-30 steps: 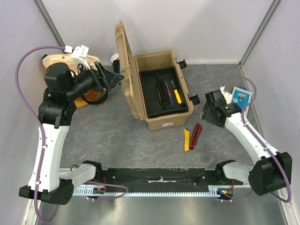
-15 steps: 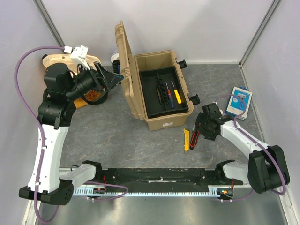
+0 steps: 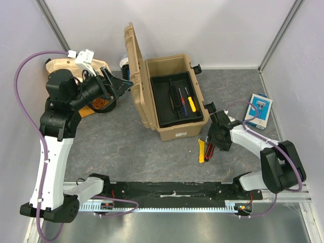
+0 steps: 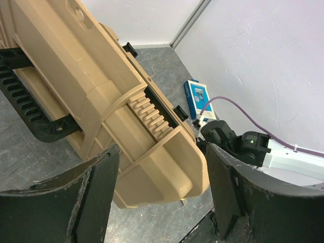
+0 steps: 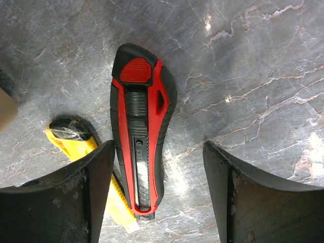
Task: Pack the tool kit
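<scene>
The tan toolbox (image 3: 172,98) stands open at the back centre, lid (image 3: 132,66) upright, with screwdrivers (image 3: 188,101) in its black inner tray (image 3: 161,96). It also shows in the left wrist view (image 4: 126,111). The red cutter (image 5: 140,152) and the yellow cutter (image 5: 86,157) lie side by side on the table in front of the box (image 3: 208,149). My right gripper (image 5: 157,202) is open, low over the red cutter, which lies between its fingers but toward the left one. My left gripper (image 3: 124,82) is open and empty, beside the lid's outer face.
A flat blue-white packet (image 3: 258,110) lies at the right, also in the left wrist view (image 4: 198,97). A yellow cloth bag (image 3: 66,66) and an orange-black object (image 3: 101,103) sit behind the left arm. Walls enclose the table on three sides.
My right arm has swung left and down from near the blue-white packet to just over the red cutter. The left arm has barely moved.
</scene>
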### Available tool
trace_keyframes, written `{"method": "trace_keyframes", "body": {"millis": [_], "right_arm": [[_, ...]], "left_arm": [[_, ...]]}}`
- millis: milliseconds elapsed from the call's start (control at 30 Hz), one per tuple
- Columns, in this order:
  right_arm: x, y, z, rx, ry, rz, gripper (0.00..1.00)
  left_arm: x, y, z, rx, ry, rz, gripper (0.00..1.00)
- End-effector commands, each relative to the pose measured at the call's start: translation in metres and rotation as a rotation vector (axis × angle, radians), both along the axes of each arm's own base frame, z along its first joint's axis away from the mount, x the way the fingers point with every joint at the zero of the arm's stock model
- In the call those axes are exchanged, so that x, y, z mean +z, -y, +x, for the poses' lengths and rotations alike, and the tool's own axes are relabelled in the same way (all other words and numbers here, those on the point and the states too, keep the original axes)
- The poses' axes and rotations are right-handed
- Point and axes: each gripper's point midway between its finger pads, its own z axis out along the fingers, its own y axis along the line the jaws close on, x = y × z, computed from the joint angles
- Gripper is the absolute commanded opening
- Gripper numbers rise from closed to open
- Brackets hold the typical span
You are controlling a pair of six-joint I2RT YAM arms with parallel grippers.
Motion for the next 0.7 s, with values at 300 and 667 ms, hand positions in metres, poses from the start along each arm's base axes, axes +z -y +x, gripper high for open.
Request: {"method": "trace_keyframes", "body": {"millis": [300, 667], "right_arm": [[0.008, 0.007, 0.013, -0.064, 0.063, -0.087, 0.34], [0.168, 0.035, 0.081, -0.128, 0.449, -0.245, 0.2]], "left_arm": [[0.015, -0.001, -0.007, 0.001, 0.052, -0.022, 0.75], [0.015, -0.003, -0.008, 0.009, 0.06, -0.014, 0.75]]}}
